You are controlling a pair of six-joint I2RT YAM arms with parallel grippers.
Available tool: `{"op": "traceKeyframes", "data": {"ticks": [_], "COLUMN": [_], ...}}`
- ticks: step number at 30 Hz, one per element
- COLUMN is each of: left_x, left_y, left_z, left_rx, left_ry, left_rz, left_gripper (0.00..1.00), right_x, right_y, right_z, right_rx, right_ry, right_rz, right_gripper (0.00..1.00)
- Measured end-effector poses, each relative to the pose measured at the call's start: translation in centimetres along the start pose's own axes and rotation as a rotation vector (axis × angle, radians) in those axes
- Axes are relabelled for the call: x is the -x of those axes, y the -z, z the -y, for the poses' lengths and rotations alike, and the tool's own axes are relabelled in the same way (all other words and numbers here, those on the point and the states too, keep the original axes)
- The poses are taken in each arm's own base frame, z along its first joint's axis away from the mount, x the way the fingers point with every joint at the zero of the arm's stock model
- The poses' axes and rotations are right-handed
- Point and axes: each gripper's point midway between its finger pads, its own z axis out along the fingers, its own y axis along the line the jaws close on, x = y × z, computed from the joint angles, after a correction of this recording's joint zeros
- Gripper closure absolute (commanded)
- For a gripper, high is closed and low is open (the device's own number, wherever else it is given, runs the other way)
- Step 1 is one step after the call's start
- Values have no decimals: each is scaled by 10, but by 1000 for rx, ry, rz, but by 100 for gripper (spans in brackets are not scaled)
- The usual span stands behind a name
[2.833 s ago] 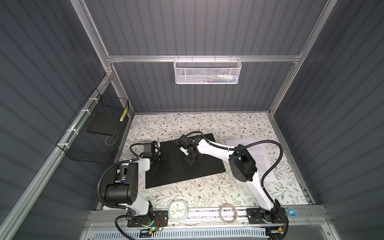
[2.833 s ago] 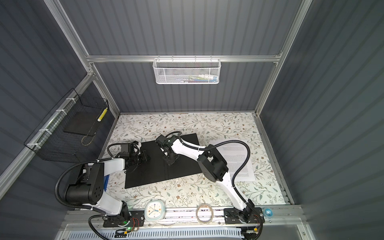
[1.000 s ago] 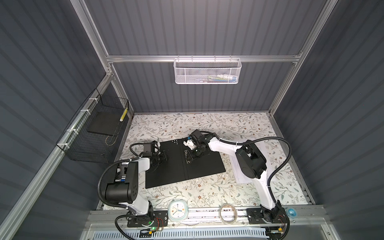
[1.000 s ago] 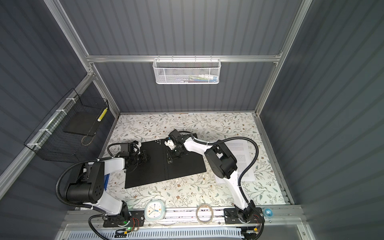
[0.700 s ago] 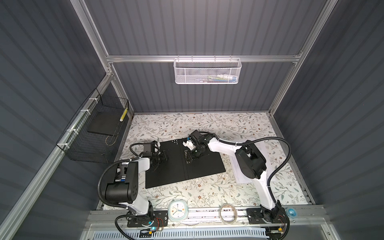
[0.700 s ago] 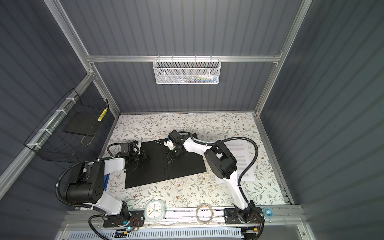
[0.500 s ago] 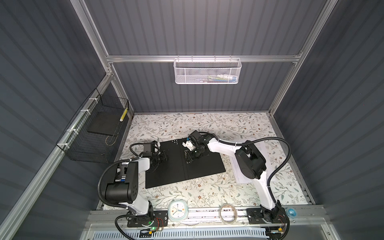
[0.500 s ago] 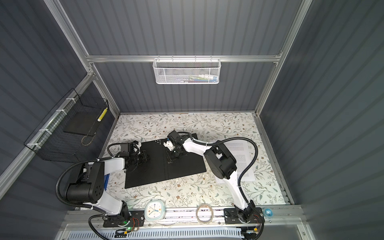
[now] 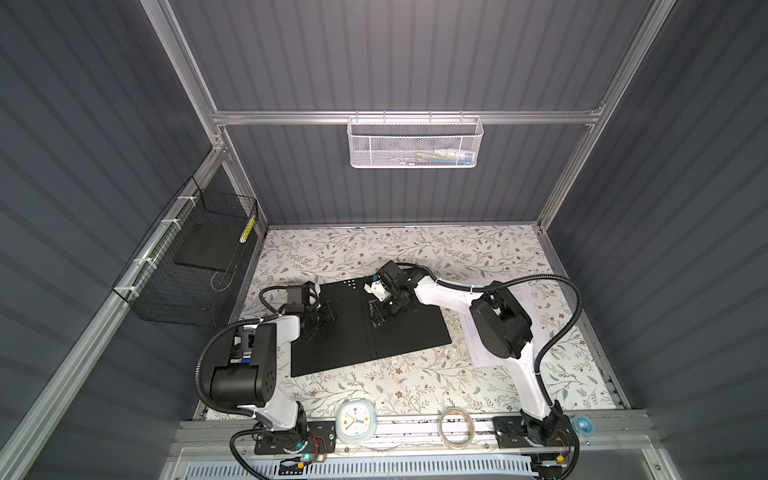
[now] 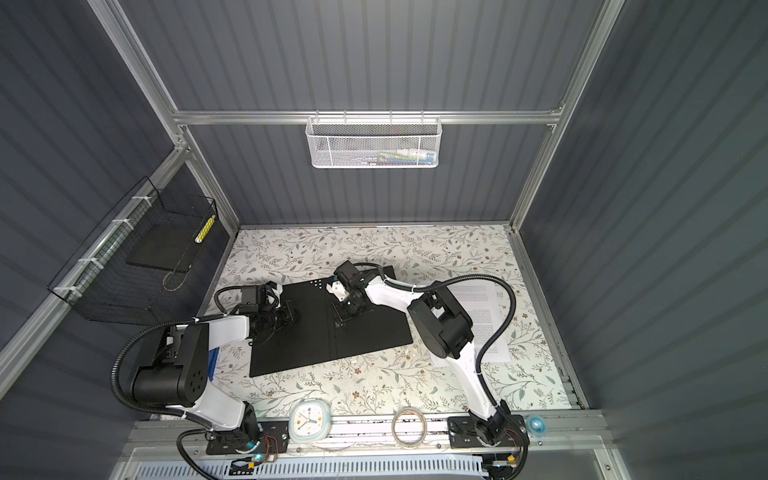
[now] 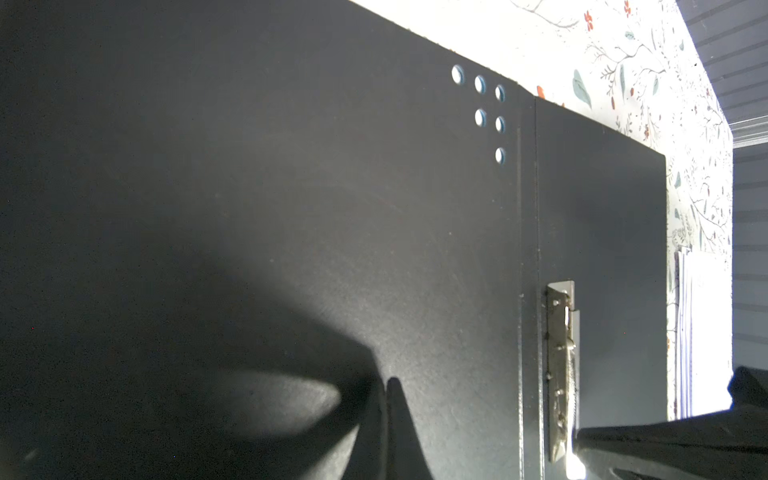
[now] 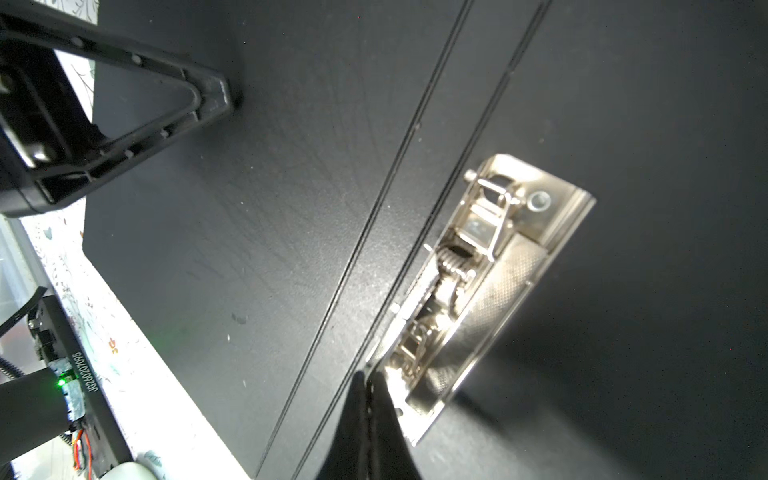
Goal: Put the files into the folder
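Closed left pincer [image 11: 388,384] rests on the open folder [image 9: 407,345]; closed right pincer [image 12: 365,380] at its metal clip [image 12: 478,282]

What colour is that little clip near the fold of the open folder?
Shiny silver metal. The clip shows best in the right wrist view.

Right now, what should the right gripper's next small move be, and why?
Probably lever up the silver metal clip: the shut right gripper sits at its end, the left gripper presses the open black-faced folder, and the white printed sheets lie beside it.
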Motion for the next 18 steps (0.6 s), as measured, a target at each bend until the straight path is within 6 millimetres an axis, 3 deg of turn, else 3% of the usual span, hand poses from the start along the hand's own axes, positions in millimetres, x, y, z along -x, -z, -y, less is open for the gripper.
{"op": "traceKeyframes", "data": {"ticks": [18], "left_x": [0], "left_y": [0], "left_z": [0], "left_rx": [0], "left_ry": [1], "left_rz": [0], "left_gripper": [100], "right_x": [0], "right_y": [-1], "right_z": [0], "right_rx": [-168], "right_ry": [107], "right_rz": [-8], "right_gripper": [98]}}
